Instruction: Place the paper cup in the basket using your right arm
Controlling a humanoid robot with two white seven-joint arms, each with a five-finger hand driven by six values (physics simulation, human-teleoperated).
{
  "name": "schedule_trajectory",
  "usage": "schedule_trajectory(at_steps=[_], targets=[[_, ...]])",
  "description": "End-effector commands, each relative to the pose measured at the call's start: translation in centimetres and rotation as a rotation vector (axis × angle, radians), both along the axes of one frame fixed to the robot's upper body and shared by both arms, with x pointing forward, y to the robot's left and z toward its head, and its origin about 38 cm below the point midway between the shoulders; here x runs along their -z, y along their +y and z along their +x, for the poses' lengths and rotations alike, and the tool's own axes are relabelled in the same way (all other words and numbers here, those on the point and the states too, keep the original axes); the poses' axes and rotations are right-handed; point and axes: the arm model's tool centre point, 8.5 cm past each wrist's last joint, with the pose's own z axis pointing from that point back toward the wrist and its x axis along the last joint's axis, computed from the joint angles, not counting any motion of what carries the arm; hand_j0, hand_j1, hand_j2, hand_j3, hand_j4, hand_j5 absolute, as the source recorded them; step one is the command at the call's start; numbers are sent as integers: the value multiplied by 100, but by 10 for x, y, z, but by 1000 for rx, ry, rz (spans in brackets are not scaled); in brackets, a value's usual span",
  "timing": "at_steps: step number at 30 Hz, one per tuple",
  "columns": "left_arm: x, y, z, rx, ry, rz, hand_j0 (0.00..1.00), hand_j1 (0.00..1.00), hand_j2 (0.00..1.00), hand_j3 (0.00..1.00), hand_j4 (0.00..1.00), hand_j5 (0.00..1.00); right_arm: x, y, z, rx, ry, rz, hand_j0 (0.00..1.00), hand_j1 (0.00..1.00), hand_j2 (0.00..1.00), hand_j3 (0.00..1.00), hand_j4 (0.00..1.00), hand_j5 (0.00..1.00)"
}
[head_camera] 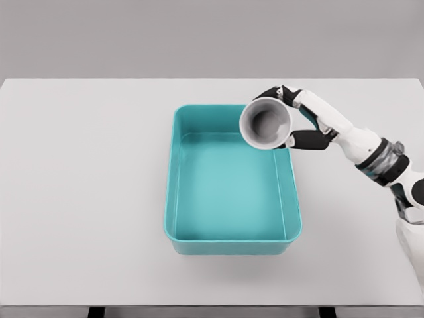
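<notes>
A grey-white paper cup [265, 124] is held tilted, its open mouth facing the camera, over the far right corner of the teal basket [171, 199]. My right hand [296, 119] is shut on the cup from its right side, with dark fingertips wrapped around the cup's top and bottom edges. The right arm comes in from the right edge. The basket is a rectangular bin standing in the middle of the white table, and nothing lies inside it. The left arm does not show.
The white table [79, 199] stretches wide on both sides of the basket. Its front edge runs along the bottom of the picture, and a grey wall stands behind it.
</notes>
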Motion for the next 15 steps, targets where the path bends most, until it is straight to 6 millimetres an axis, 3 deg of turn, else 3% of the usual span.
schedule_trajectory(at_steps=[1, 10, 15], targets=[[0, 0, 1, 0, -3, 0, 100, 100, 100, 100, 100, 100, 3, 6, -1, -12, 8, -27, 58, 58, 58, 58, 58, 58], [0, 0, 0, 0, 0, 0, 100, 100, 100, 100, 100, 100, 6, 4, -2, -22, 10, -127, 58, 58, 58, 58, 58, 58], [0, 0, 0, 0, 1, 0, 100, 100, 100, 100, 100, 100, 12, 13, -2, -49, 33, -176, 58, 58, 58, 58, 58, 58]])
